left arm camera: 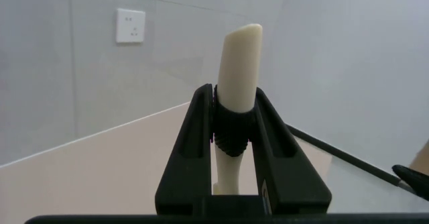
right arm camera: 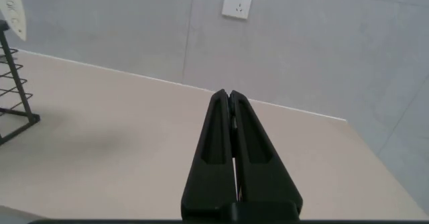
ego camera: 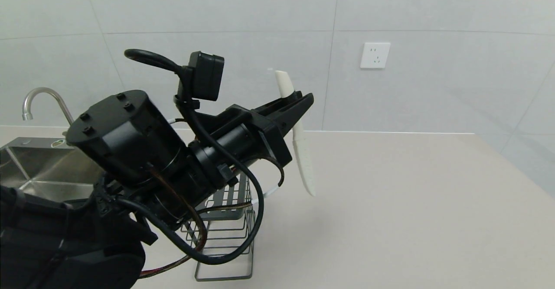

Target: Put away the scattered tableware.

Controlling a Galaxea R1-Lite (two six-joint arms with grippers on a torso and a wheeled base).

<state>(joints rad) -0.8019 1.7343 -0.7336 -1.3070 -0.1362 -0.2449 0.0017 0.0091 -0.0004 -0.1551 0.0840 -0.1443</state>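
Mid-frame, the left gripper (ego camera: pixel 299 107) clamped a white knife (ego camera: pixel 303 163) above the countertop (ego camera: pixel 412 193), apparently mid-transfer. The next move called for lowering it into the wire rack (ego camera: pixel 227 213) at lower left.

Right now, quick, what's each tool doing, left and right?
Left tool: closed on a white utensil.
Right tool: closed, holding nothing.

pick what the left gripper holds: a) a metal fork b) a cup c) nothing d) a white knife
D: the left gripper is shut on the white knife, with one end sticking up past the fingers and the other hanging below.
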